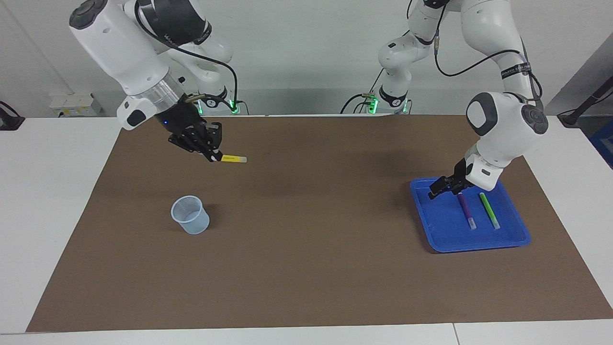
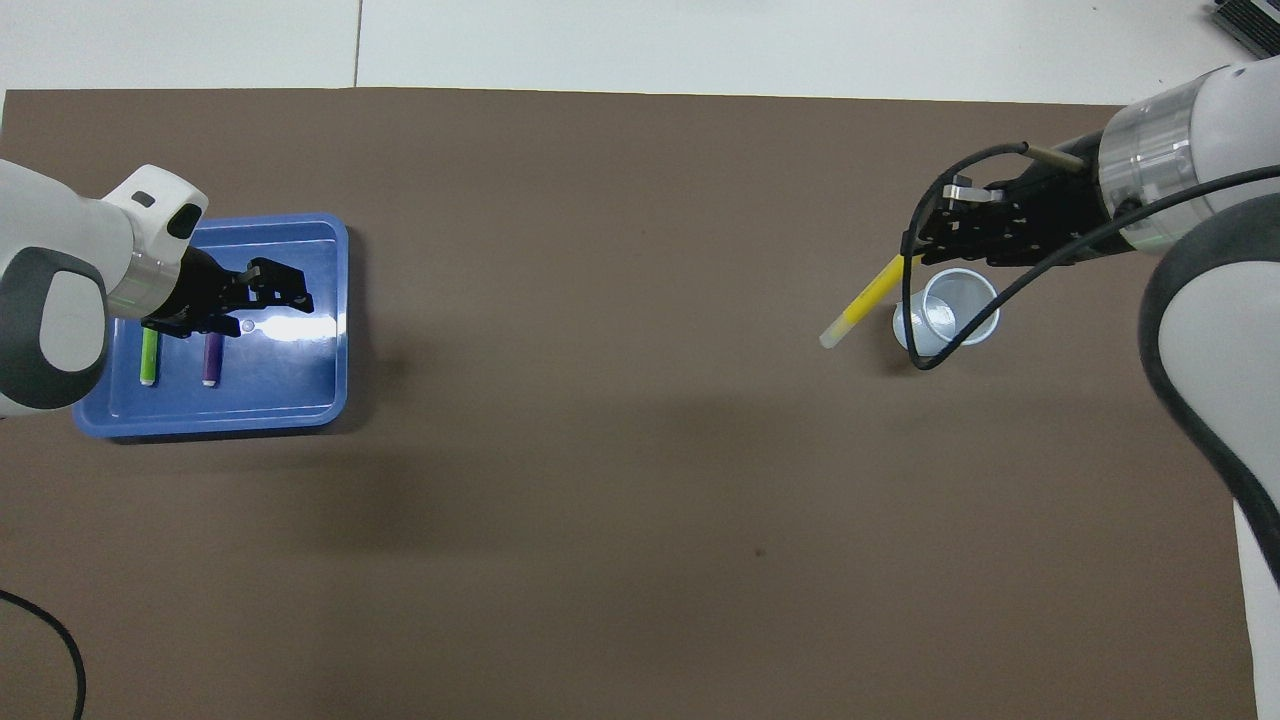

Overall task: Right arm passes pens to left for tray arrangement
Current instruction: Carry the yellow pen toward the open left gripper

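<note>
My right gripper (image 1: 210, 154) (image 2: 915, 250) is up in the air over the brown mat beside the cup, shut on one end of the yellow pen (image 1: 233, 158) (image 2: 862, 301). The pen lies nearly level, its pale end pointing toward the left arm's end of the table. The blue tray (image 1: 515, 238) (image 2: 300, 405) holds the purple pen (image 1: 465, 210) (image 2: 211, 360) and the green pen (image 1: 489, 210) (image 2: 148, 357), lying side by side. My left gripper (image 1: 437, 188) (image 2: 290, 290) hangs open and empty over the tray, beside the purple pen.
A small translucent cup (image 1: 190, 215) (image 2: 945, 312) stands upright and empty on the brown mat (image 1: 306, 249) toward the right arm's end. White table shows around the mat.
</note>
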